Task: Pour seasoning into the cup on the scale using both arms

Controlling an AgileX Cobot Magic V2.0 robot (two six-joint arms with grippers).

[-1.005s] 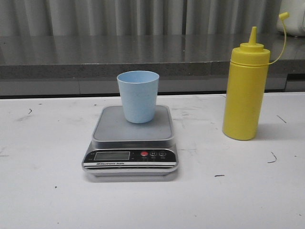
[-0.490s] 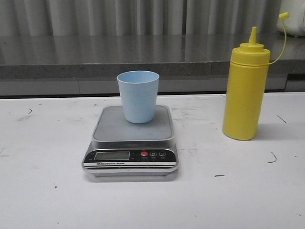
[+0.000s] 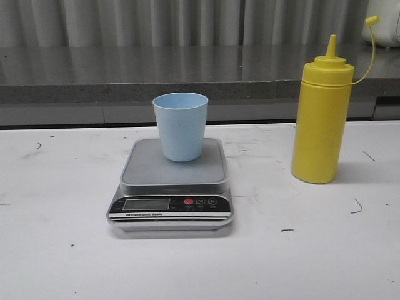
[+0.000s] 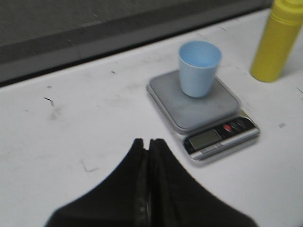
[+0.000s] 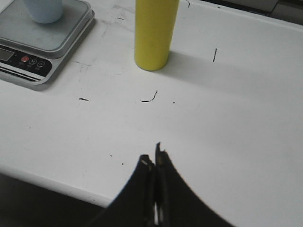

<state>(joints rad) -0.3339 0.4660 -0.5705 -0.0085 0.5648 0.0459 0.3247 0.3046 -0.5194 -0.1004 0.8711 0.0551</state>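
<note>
Seasoning (image 3: 322,119): tall yellow bottle, upright, uncapped.

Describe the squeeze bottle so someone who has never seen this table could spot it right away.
Start at the white table and find the kitchen scale near its middle, with a pale blue cup on it. To the scale's right, standing apart on the table, is the squeeze bottle. It is the tallest item, bright yellow, with a pointed nozzle and a tethered cap.
</note>
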